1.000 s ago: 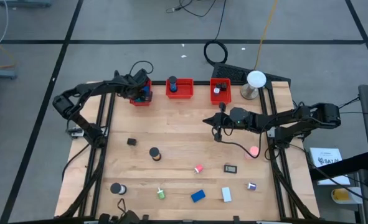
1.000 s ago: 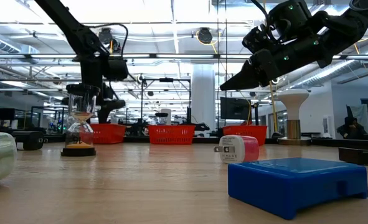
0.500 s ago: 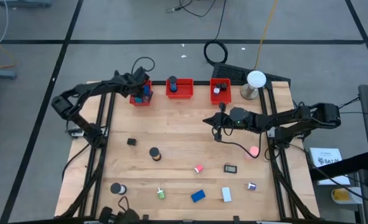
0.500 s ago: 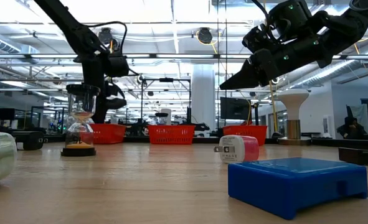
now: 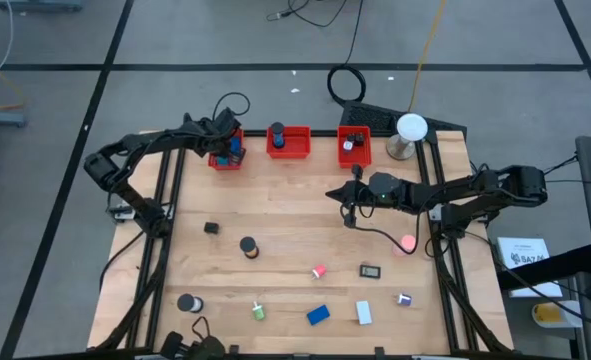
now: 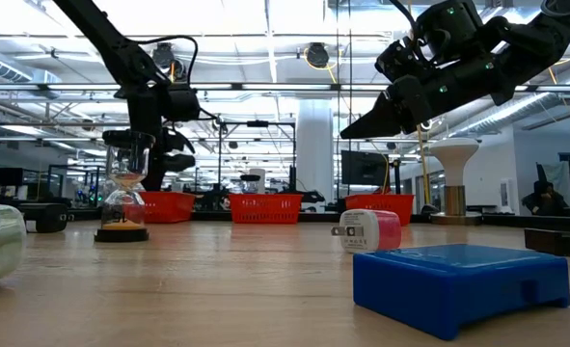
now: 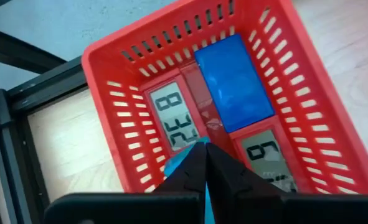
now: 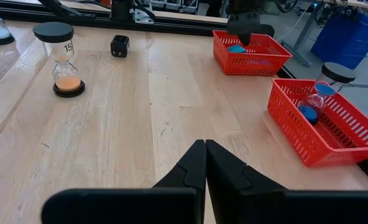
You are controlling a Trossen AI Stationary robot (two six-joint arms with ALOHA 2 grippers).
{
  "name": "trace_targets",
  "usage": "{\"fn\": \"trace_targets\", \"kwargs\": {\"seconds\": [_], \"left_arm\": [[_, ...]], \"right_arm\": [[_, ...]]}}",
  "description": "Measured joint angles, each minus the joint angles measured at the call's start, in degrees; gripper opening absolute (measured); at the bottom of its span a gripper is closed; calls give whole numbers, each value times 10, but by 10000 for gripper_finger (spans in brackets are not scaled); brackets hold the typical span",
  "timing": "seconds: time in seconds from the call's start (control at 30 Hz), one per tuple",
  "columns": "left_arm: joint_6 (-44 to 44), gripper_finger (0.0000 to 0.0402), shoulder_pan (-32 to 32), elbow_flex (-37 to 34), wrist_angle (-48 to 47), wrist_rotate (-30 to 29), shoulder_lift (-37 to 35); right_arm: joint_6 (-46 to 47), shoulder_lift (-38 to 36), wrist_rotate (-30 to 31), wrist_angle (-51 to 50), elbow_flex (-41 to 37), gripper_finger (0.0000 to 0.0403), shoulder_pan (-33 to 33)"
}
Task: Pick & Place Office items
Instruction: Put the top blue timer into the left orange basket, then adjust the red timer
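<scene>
Hovering over the left red bin (image 5: 225, 152) at the upper left of the high view, we are holding our left gripper (image 7: 203, 163) with its fingers pressed together and nothing between them. In the left wrist view the bin already holds a blue block (image 7: 235, 78) and two small digital clocks (image 7: 177, 123), so this drop looks done. To finish the step well, we are judging that the arm should lift straight up, clear of the bin wall, before swinging toward the next item.

Our right gripper (image 5: 352, 208) is waiting above the middle of the table, fingers also pressed together and empty.

Many office items are lying loose across the lower half of the high view: a black cube (image 5: 211, 228), an hourglass (image 5: 247, 246), a pink-and-white piece (image 5: 318, 270), a blue block on the table (image 5: 318, 315) and a white block (image 5: 364, 313). We are thinking the black cube, nearest the left arm, is the sensible next target, and the fingers must spread before descending.
</scene>
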Motion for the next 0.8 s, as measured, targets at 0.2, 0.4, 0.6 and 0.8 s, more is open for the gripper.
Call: {"fn": "trace_targets", "kwargs": {"seconds": [0.2, 0.4, 0.6, 0.8], "left_arm": [[-1, 8, 1, -17, 5, 2, 0], [3, 5, -7, -20, 5, -36, -3], [23, 9, 0, -10, 18, -39, 5], [29, 5, 6, -10, 21, -25, 36]], "right_arm": [[-1, 0, 0, 0, 0, 0, 0], [0, 0, 0, 0, 0, 0, 0], [0, 0, 0, 0, 0, 0, 0], [0, 0, 0, 0, 0, 0, 0]]}}
